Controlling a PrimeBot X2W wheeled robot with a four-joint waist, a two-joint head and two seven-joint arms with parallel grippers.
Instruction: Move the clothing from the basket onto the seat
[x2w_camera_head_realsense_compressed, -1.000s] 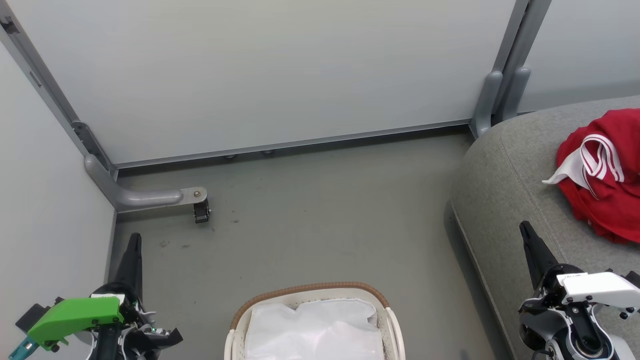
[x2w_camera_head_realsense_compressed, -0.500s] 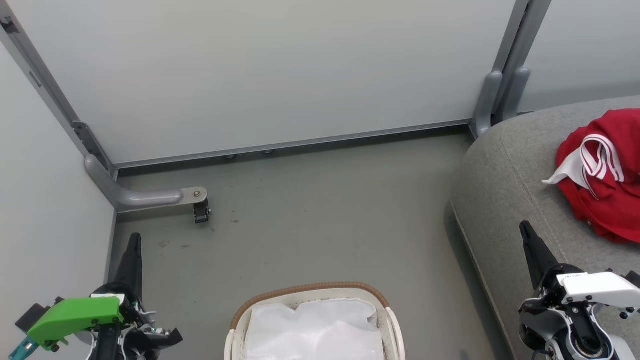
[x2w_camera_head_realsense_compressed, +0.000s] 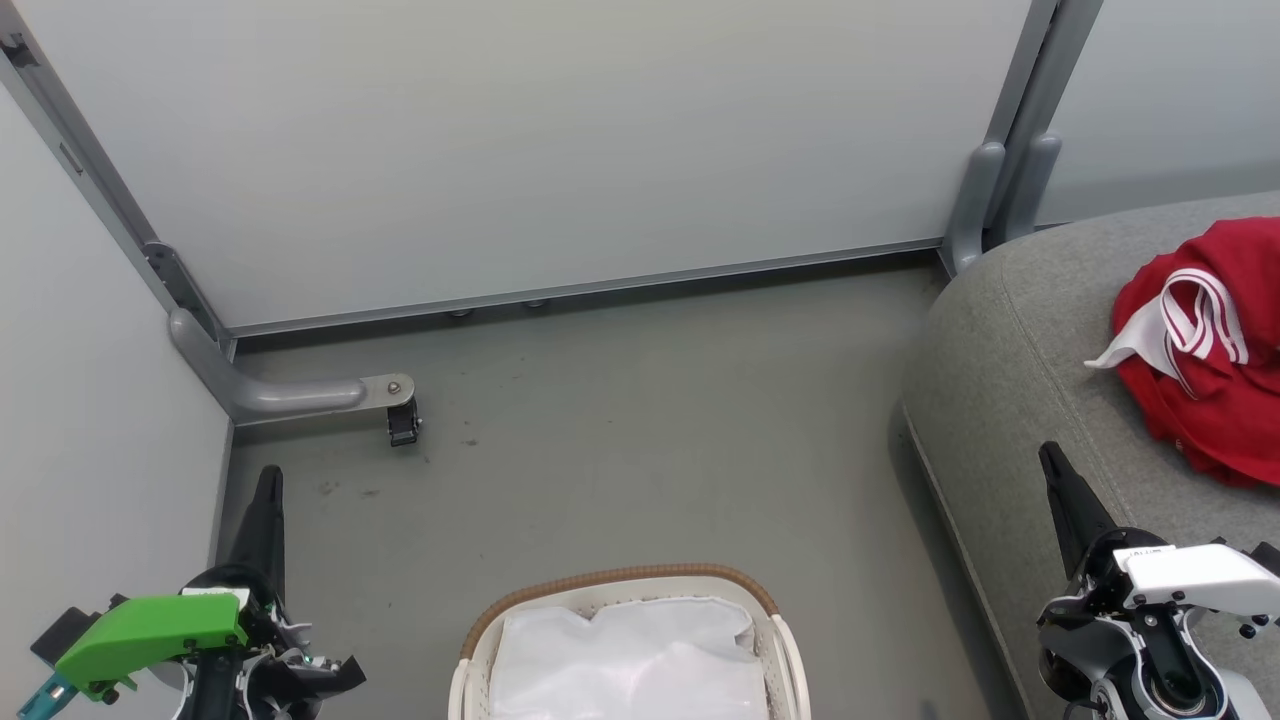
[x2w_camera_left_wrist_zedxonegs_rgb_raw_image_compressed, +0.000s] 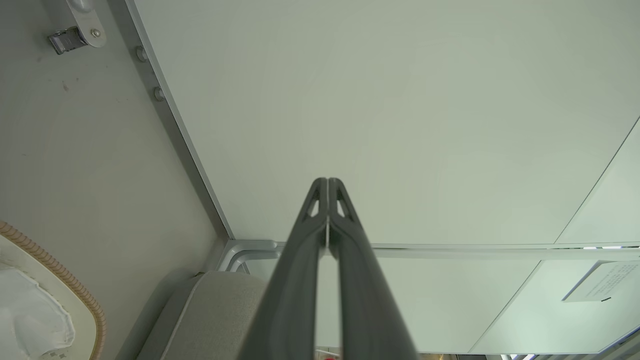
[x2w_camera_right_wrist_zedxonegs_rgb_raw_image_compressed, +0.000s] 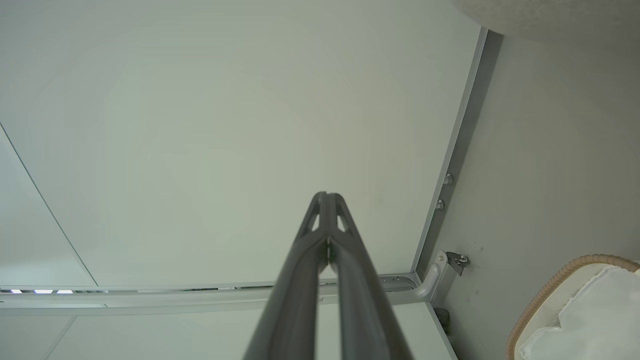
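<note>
In the head view, the clothing (x2w_camera_head_realsense_compressed: 1215, 380) is seen heaped on the seat (x2w_camera_head_realsense_compressed: 1010, 400), well apart from the basket (x2w_camera_head_realsense_compressed: 625, 580). A white liner (x2w_camera_head_realsense_compressed: 630, 660) is seen in the basket, and no red. The left gripper (x2w_camera_head_realsense_compressed: 268, 476) and right gripper (x2w_camera_head_realsense_compressed: 1048, 454) are held low at either side. The fabric is judged light, soft and limp, best pinched at a bunched fold near the striped trim.

In the left wrist view, the fingers are seen pressed together, nothing between them.

In the right wrist view, the fingers are likewise seen closed and empty.
</note>
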